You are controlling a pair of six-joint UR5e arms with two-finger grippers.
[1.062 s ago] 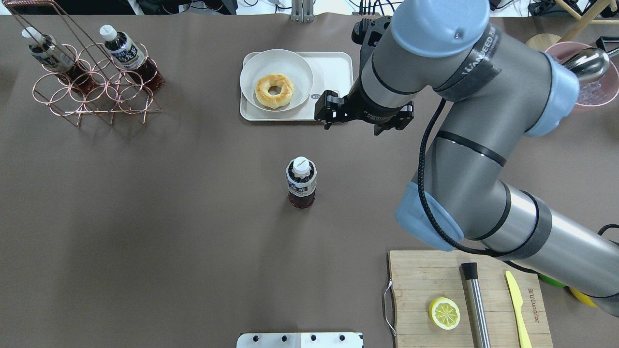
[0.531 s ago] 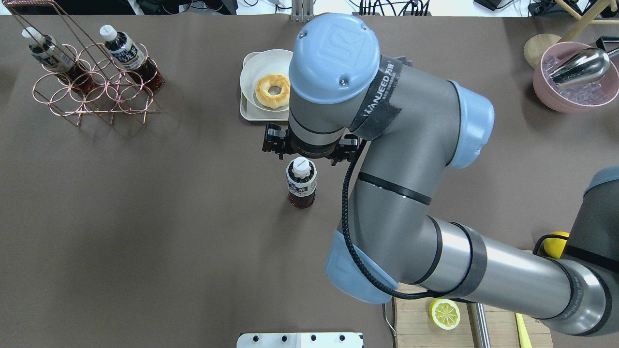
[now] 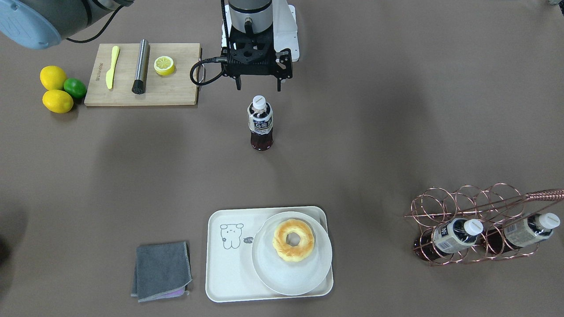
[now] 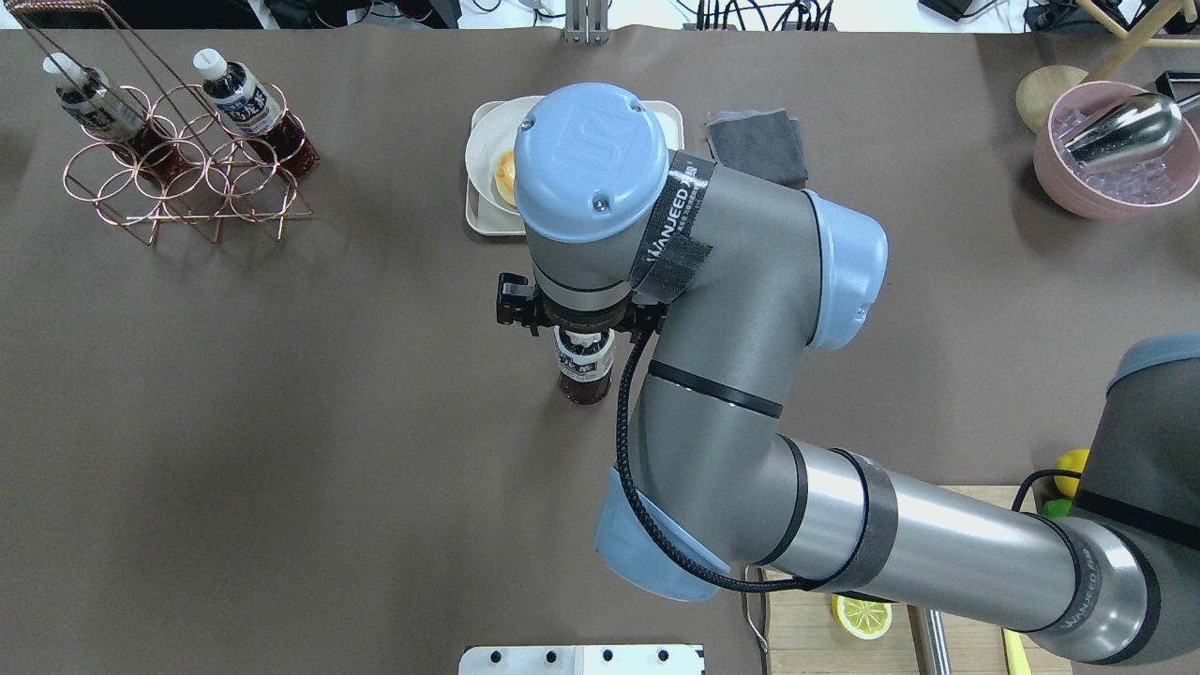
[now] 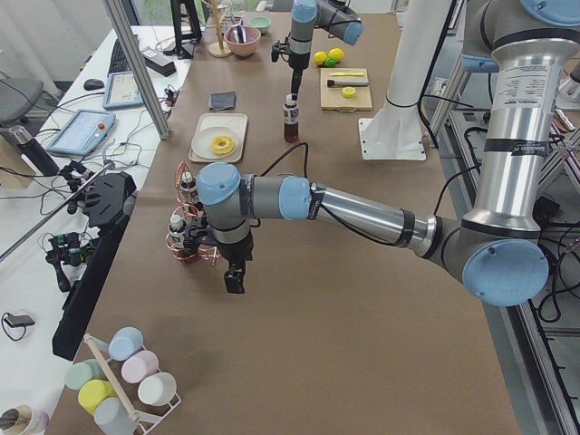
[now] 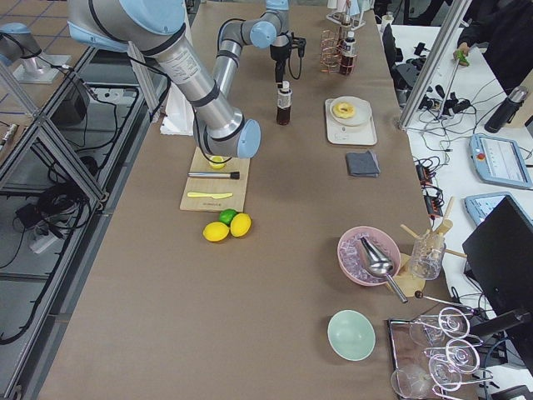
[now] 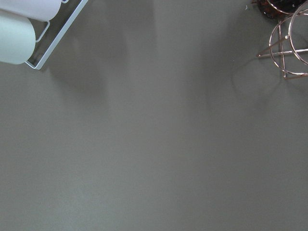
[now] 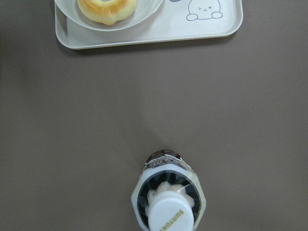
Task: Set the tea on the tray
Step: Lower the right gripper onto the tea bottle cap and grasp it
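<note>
Brown worktop (image 3: 396, 132); the right arm (image 4: 731, 375) hangs over a standing bottle of tea (image 3: 261, 125).
The cream tray (image 3: 229, 273) lies well apart, its bear side bare beside a plate (image 3: 282, 284). The right tool (image 3: 258, 88), fingers apart, sits above the cap (image 3: 260, 101); best to centre it, lower, and clamp the body below the cap. Left tool (image 5: 235, 283): empty; whether open or closed, cannot tell.

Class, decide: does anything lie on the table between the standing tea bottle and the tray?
Nothing visible: only bare table separates the tea bottle and the tray. A plate with a doughnut fills part of the tray; its bear end is free.
</note>
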